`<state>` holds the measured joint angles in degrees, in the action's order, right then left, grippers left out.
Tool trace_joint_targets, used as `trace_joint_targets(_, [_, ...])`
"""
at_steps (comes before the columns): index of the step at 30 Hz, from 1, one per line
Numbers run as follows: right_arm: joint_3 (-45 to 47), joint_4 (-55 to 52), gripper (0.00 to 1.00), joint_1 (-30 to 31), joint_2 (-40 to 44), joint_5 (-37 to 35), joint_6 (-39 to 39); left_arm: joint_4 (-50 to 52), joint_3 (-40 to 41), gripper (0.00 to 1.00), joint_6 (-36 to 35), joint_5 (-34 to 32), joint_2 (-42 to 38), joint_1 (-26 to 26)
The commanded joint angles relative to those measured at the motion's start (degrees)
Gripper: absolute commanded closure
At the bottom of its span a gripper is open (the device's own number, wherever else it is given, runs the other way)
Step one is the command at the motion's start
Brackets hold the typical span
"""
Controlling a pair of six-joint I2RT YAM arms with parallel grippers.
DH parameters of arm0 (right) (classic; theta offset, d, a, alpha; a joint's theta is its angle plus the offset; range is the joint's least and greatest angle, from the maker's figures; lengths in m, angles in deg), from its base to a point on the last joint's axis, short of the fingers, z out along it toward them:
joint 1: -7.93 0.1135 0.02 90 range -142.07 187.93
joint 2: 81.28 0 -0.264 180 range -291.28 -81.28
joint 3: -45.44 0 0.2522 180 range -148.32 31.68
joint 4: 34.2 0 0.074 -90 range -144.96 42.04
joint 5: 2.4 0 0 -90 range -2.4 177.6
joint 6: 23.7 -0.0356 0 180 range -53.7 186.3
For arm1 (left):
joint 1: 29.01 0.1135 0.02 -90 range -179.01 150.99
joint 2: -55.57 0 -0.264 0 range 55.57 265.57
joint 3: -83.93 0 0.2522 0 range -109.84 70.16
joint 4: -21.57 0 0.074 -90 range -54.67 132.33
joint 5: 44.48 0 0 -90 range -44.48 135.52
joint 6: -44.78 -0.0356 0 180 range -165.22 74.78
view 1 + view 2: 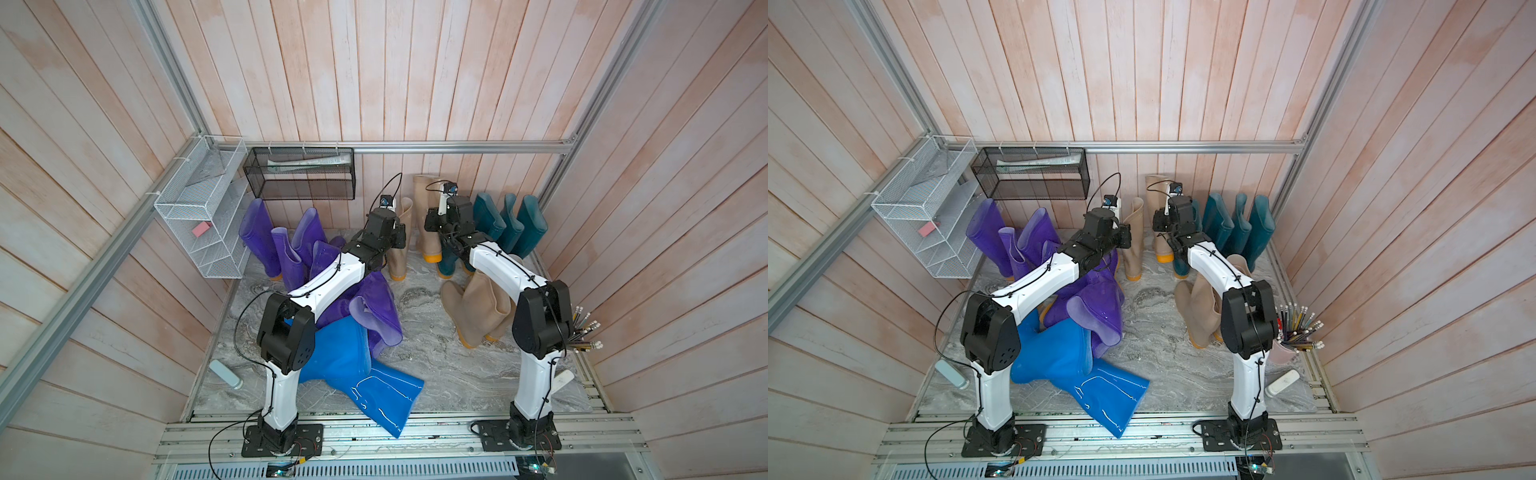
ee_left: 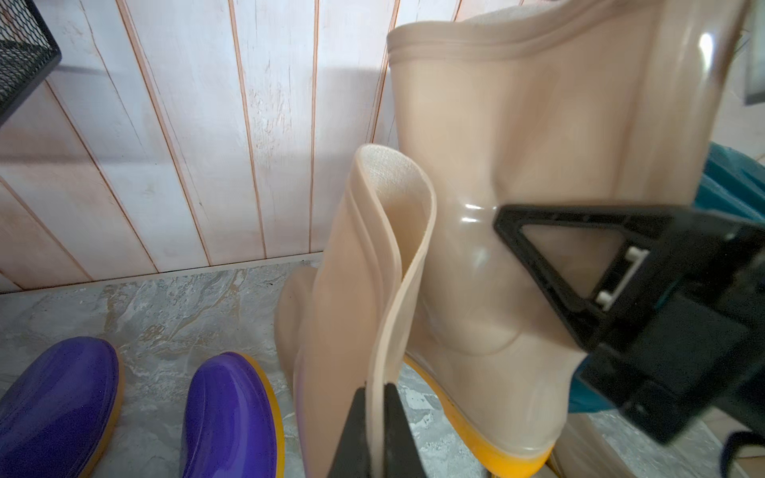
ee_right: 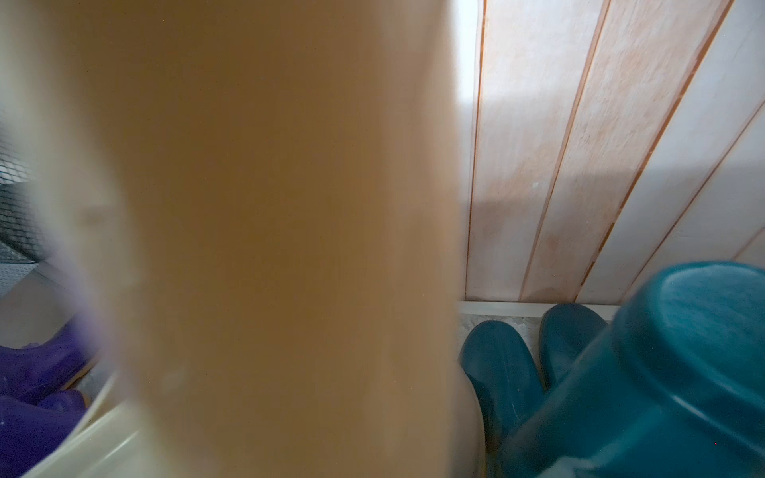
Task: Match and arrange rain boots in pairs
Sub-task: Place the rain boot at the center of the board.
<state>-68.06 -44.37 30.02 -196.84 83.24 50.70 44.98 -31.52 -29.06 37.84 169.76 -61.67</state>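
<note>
My left gripper (image 2: 376,389) is shut on the folded rim of a beige rain boot (image 2: 343,289), which stands near the back wall in both top views (image 1: 401,253) (image 1: 1133,257). Right beside it hangs a second beige boot (image 1: 422,195) (image 2: 517,145), held higher. My right gripper (image 1: 432,222) is shut on its shaft, and one black finger (image 2: 579,213) lies flat on it. That shaft (image 3: 269,207) fills the right wrist view and hides the fingertips. Purple boots (image 1: 266,241) stand at the left and some lie heaped (image 1: 374,307). Blue boots (image 1: 345,357) lie in front. Teal boots (image 1: 511,228) stand at the back right.
Two more beige boots (image 1: 473,307) lean under my right arm. A white wire shelf (image 1: 199,216) and a black mesh basket (image 1: 299,174) hang on the walls. A pencil cup (image 1: 582,332) stands at the right edge and a pale bottle (image 1: 224,374) lies front left.
</note>
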Motion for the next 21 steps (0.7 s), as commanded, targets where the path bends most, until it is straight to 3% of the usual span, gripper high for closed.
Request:
trace_joint_targets(1, [-5.9,9.15,1.0,-0.11,-0.88,0.7,-1.07,-1.56,0.88,1.0,0.76,0.56,-1.77,0.33])
trace_joint_targets(9, [-8.54,10.43,1.0,-0.35,-3.91,1.42,-3.0,-1.52,1.62,1.0,0.45,-0.46,-2.83,0.41])
trace_joint_targets(21, [4.94,16.74,1.0,-0.47,-4.0,1.78,-5.35,-2.84,4.09,1.0,0.82,0.98,-3.36,0.54])
